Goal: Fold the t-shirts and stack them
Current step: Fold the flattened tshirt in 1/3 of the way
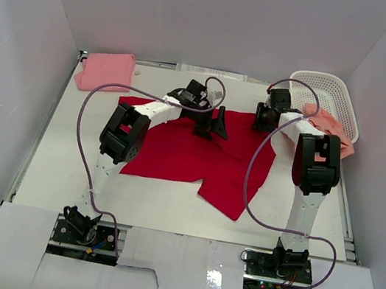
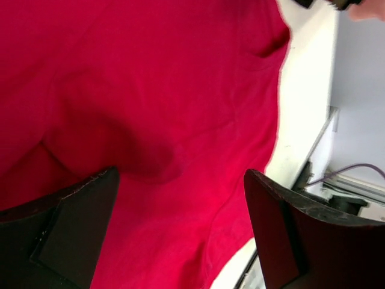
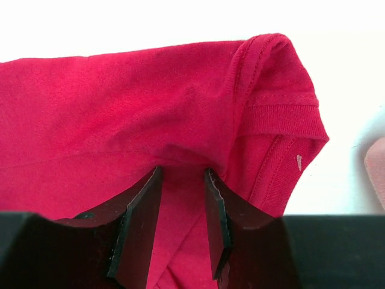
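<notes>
A bright red t-shirt [image 1: 198,157] lies spread in the middle of the table. My left gripper [image 1: 212,127] hovers over its far edge, jaws wide open and empty; the left wrist view [image 2: 180,174] shows red cloth [image 2: 150,90] below them. My right gripper [image 1: 263,121] is at the shirt's far right corner. In the right wrist view it [image 3: 183,171] is part open over a fold of red cloth [image 3: 120,108] beside a sleeve hem. A light pink shirt [image 1: 105,71] lies folded at the far left. A salmon-peach shirt [image 1: 330,128] hangs over the basket's near rim.
A white lattice basket [image 1: 330,90] stands at the far right corner. White walls close in the table on three sides. Purple cables loop from both arms over the table's near half.
</notes>
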`<state>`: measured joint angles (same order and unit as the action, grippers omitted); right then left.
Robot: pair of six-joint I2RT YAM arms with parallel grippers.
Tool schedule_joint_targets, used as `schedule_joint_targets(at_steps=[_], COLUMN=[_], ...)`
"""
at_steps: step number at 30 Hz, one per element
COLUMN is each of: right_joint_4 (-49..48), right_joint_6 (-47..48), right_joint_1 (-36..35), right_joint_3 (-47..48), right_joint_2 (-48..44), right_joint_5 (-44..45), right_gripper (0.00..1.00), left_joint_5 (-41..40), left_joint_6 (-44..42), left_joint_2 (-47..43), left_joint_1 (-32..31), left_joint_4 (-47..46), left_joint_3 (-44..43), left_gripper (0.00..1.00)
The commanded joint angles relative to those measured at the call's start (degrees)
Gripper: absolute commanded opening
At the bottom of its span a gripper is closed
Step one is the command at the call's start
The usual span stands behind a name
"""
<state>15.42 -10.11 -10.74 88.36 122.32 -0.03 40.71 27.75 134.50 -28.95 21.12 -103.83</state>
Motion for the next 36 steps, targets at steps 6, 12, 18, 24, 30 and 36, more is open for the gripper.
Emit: schedule_joint_targets(at_steps=[6,12,18,24,30,36], right_joint_4=[2.8,3.4,4.7,4.3,3.4,1.3], right_joint_6=[0.8,0.8,1.1,0.7,-0.8,-1.9], right_joint_1=[0.3,0.3,0.3,0.3,-0.6,-4.5], right_joint_3=[0.2,1.6,3.5,1.0,-2.7,-3.6], right_joint_2=[1.5,2.7,3.2,-0.8,-8.7,-13.3], right_joint_5=[1.3,1.3,0.9,-1.4,-4.0,-10.3], right_gripper=[0.41,0.41,0.41,0.42,0.44,0.47], left_joint_5=[-20.8,-7.7,0.2,3.2,-6.1,-18.6], left_joint_6=[-9.8,-7.5,-4.5,-2.7,-2.6,1.8], left_joint_2=[-6.1,-12.5,-17.5,-24.4,-28.3,-29.1], left_joint_1=[-0.1,-0.1,0.3,12.7,24.2,26.8], left_joint_4=[21.6,21.8,19.8,18.0,16.7,8.3], left_joint_3=[-0.9,2.8,2.0,2.0,8.0,16.9], left_gripper=[0.98,0.98,0.98,0.98,0.98,0.98])
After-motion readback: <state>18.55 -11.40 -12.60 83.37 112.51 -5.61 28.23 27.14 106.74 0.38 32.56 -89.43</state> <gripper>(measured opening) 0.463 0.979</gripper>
